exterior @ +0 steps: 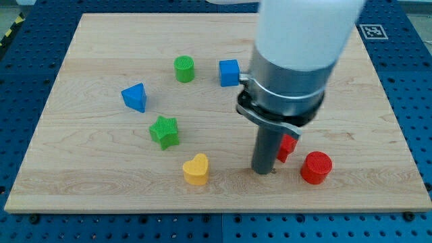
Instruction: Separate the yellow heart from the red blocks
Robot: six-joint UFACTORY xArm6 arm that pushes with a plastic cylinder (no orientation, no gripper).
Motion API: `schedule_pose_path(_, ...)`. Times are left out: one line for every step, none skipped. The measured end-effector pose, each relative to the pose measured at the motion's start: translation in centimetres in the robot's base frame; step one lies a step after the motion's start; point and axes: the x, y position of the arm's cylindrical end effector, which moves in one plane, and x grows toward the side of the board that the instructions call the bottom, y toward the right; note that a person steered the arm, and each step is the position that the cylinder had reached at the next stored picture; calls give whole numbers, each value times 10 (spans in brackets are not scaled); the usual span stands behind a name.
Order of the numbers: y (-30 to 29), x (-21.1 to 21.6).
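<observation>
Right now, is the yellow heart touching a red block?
No: the yellow heart lies apart, at the view's left of my tip and both red blocks.

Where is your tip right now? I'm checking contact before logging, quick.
My tip: no gripper, holds nothing. It sits between the yellow heart and the red blocks, right beside the partly hidden red block; contact cannot be told. The red cylinder stands apart.

From my remote seat the backdrop is pretty plain: a pale wooden surface (101, 182) with visible grain, sitting on a blue perforated base (20, 88) full of evenly spaced holes. There's a black-and-white marker tag (372, 30) at the view's top right and a yellow-black striped edge (9, 32) top left. Lighting's even and soft.
</observation>
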Motion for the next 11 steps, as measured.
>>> schedule_pose_path(7, -28)
schedule_pose_path(14, -31)
schedule_pose_path(15, -38)
schedule_pose_path(15, -53)
schedule_pose_path(32, -53)
schedule_pose_path(62, -48)
schedule_pose_path(71, -47)
schedule_pose_path(58, -48)
schedule_pose_path(31, -54)
schedule_pose_path(56, -79)
schedule_pose_path(98, -107)
